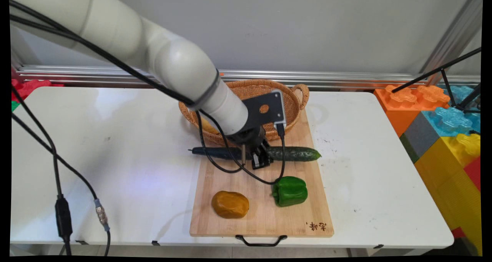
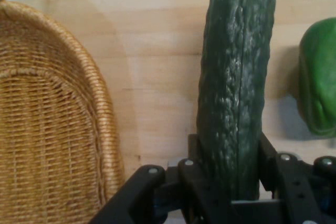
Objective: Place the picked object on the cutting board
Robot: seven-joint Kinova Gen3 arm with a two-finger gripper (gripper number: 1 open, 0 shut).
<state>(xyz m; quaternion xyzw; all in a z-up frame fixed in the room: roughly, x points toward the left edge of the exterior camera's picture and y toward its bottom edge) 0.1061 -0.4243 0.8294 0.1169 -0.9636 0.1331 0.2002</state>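
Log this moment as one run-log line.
pincer: shut on cucumber | cucumber: lying on cutting board, beside basket | nearby: green pepper, potato

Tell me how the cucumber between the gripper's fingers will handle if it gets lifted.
The cucumber looks stiff, so it should lift without sagging. The gripper sits near its middle, so it probably stays level. Being round, it might roll on the cutting board if released.
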